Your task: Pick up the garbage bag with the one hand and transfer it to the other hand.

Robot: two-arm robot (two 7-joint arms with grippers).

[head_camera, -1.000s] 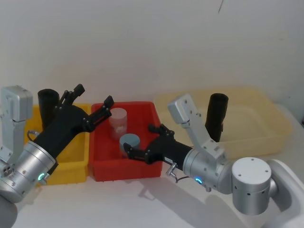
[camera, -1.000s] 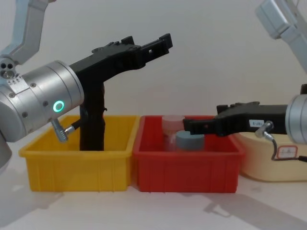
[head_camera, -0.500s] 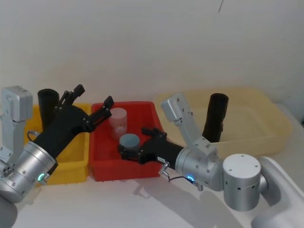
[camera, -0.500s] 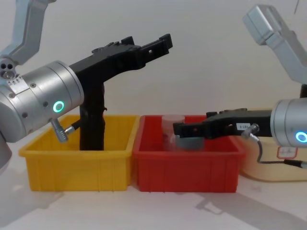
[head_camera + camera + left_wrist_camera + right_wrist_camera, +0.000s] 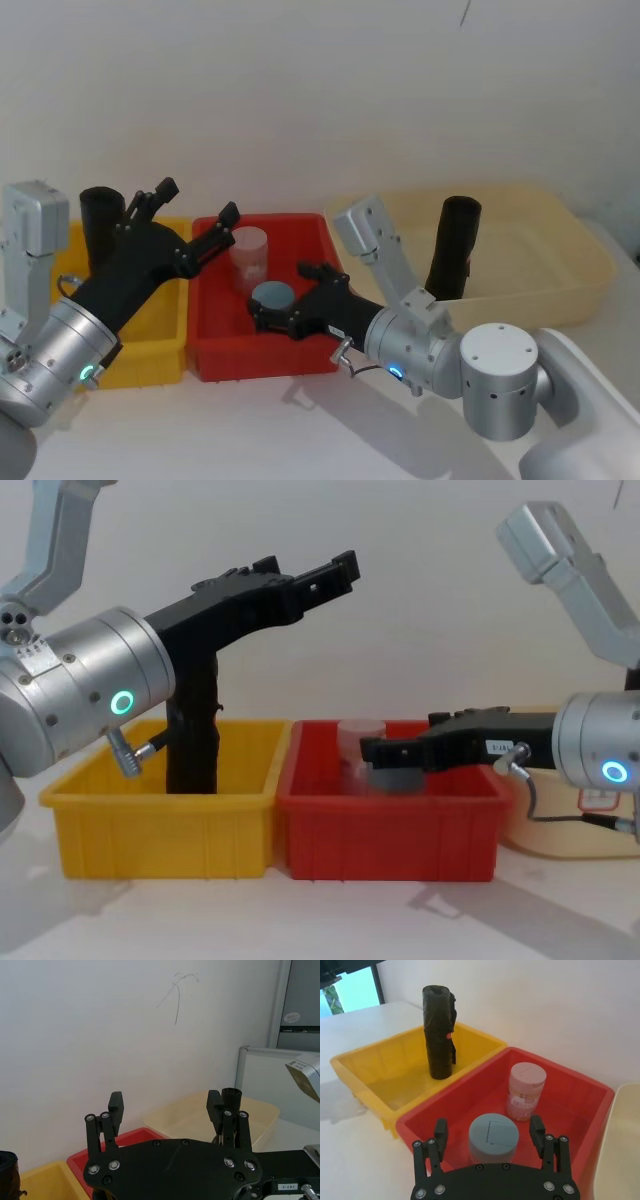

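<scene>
Bright, even, diffuse light from above. Soft grey shadows under arms and bins on white table [image 5: 250, 430]. Wall [image 5: 320, 90] evenly lit, no glare.

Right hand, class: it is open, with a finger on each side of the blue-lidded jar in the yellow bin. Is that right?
No: that bin is red, not yellow. The right wrist view shows the right hand open, a finger on each side of the blue-lidded jar in the red bin.
</scene>
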